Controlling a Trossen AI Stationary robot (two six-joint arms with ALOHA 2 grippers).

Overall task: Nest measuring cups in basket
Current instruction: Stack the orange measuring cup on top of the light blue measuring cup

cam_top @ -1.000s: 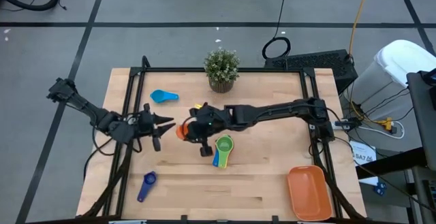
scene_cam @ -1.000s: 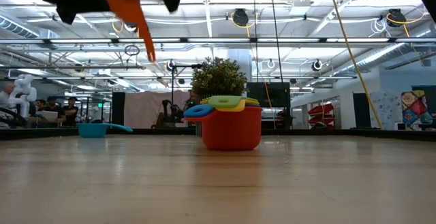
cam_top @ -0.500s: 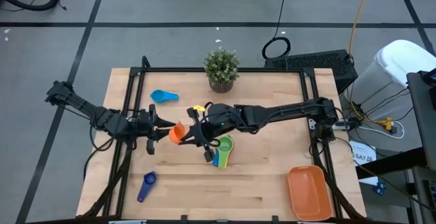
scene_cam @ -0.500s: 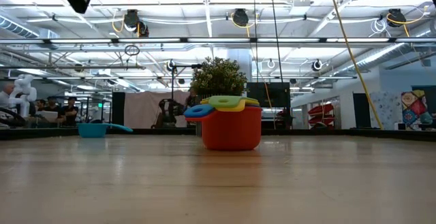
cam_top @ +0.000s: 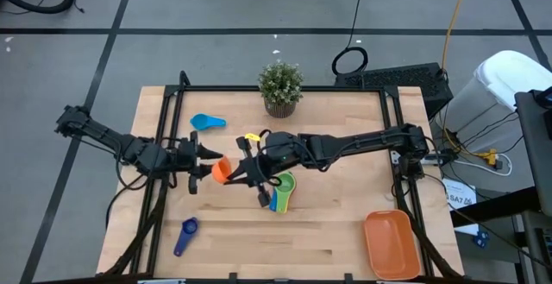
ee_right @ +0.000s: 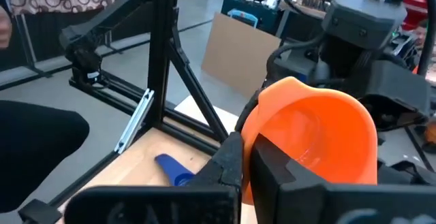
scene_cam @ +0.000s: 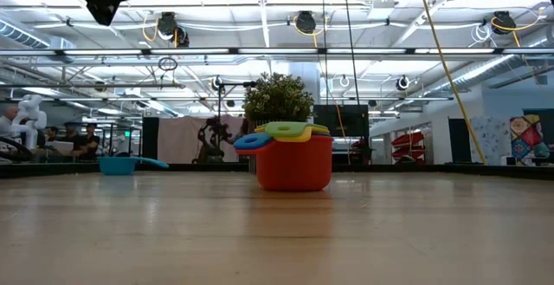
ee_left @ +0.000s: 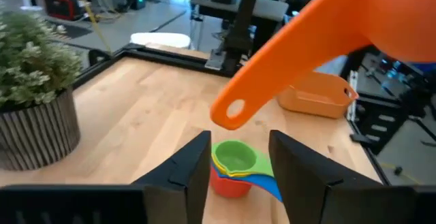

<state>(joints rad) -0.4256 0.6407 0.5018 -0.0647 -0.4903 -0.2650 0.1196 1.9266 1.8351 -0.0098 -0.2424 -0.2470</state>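
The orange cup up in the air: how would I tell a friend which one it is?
Start at the potted plant at the table's far edge and come toward the middle, where the two arms meet. The orange cup hangs there, pinched by the right gripper. It is the only cup off the table.

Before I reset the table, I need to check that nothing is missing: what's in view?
nested cups: four, red, blue, yellow, green; table centre
orange cup: one; lifted, left of the stack
light blue cup: one; back left
dark blue cup: one; front left
basket: one, orange; front right corner
plant: one, green; back edge
table: one, light wood
left end effector: open, beside the orange cup
right end effector: shut on the orange cup
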